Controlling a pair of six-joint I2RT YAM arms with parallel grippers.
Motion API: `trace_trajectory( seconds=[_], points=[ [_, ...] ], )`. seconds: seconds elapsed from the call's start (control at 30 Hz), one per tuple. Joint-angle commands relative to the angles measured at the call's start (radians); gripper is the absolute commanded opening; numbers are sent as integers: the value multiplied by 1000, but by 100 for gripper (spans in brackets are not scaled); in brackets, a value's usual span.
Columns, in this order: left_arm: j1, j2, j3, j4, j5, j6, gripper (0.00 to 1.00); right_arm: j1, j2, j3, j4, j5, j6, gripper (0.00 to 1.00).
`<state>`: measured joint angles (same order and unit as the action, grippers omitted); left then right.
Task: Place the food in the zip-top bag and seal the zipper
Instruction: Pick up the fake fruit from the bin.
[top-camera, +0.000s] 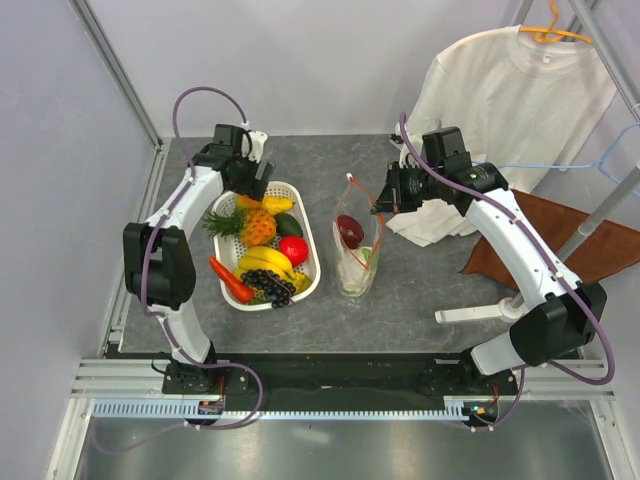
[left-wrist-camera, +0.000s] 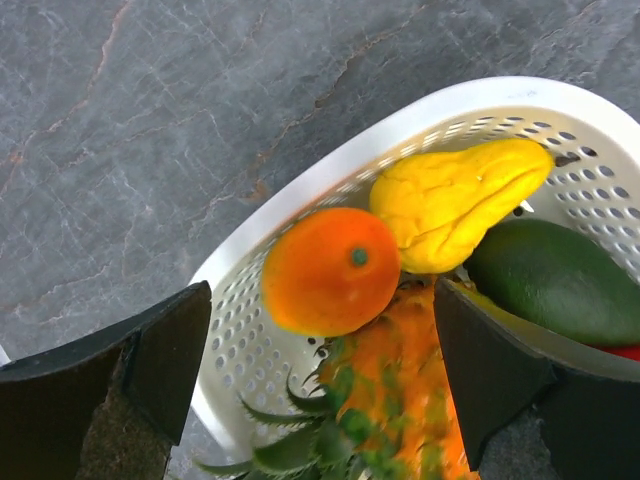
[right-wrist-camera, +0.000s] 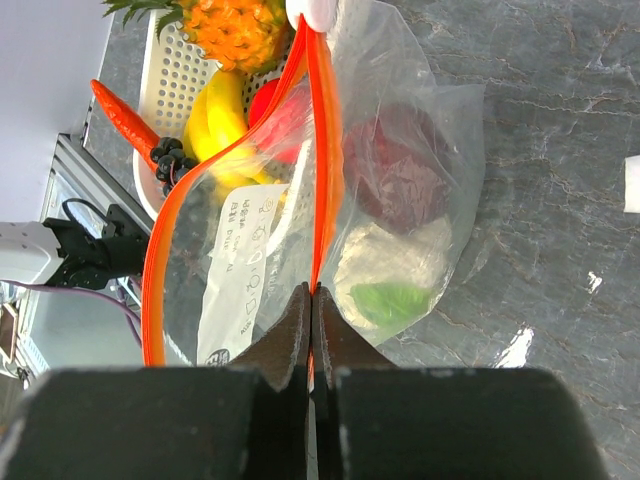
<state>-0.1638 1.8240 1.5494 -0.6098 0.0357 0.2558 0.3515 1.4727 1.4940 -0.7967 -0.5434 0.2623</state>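
**Top view.** My left gripper (top-camera: 256, 178), jaws spread wide and holding nothing, hangs over the far end of the white perforated plastic basket (top-camera: 314, 250). My right gripper (top-camera: 381, 204), pinched shut, holds up by its mouth the clear floppy zip-top bag (top-camera: 358, 280), which stands just beside the basket on the grey stone-patterned table (top-camera: 420, 290). Two pieces of food are in the bag: a dark red round piece (top-camera: 350, 230) above a pale green cabbage (top-camera: 362, 262). Left in the basket are a spiky orange pineapple (top-camera: 258, 227), yellow bananas (top-camera: 265, 262), a red round fruit (top-camera: 293, 250), dark grapes (top-camera: 270, 287) and a red chili (top-camera: 230, 282). I judge the task early: most loading remains and sealing is not begun. A white T-shirt (top-camera: 500, 90) hangs and a brown cloth (top-camera: 570, 235) lies beyond my right arm, clear of the work

**Left wrist view.** Between the wide black fingers (left-wrist-camera: 150, 370) sit a smooth orange round fruit (left-wrist-camera: 330, 270), touching a knobbly yellow pear-shaped fruit (left-wrist-camera: 450, 200), and beside them a dark green oval fruit (left-wrist-camera: 550, 280). The pineapple's leaves and the basket wall crowd the orange fruit

**Right wrist view.** The right fingers (right-wrist-camera: 290, 335) are pressed together on one lip of the thin red-orange zipper (right-wrist-camera: 327, 150). The other lip bows away, so the mouth gapes toward the basket. The small white end piece (right-wrist-camera: 315, 10) sits at the far end
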Motion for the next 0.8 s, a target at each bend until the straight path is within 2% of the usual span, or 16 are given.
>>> trace_trajectory(
  seconds=[0.0, 0.13, 0.27, 0.5, 0.57, 0.77],
  points=[
    [-39, 29, -25, 90, -210, -67, 97, 1, 3, 0, 31, -6, 2, 0],
    [-57, 47, -34, 93, -241, -82, 86, 1, -2, -11, 33, -6, 2, 0],
    [-77, 60, -49, 97, -270, -87, 86, 0, -5, -11, 33, -1, -1, 0],
    [-80, 60, -40, 93, -257, -102, 79, 1, -3, -12, 33, -4, -5, 0],
    [-82, 60, -35, 78, -221, -113, 80, 1, -2, -11, 33, -4, -3, 0],
    [-101, 75, -41, 71, -230, -110, 88, 1, 1, -8, 33, -6, 2, 0]
  ],
)
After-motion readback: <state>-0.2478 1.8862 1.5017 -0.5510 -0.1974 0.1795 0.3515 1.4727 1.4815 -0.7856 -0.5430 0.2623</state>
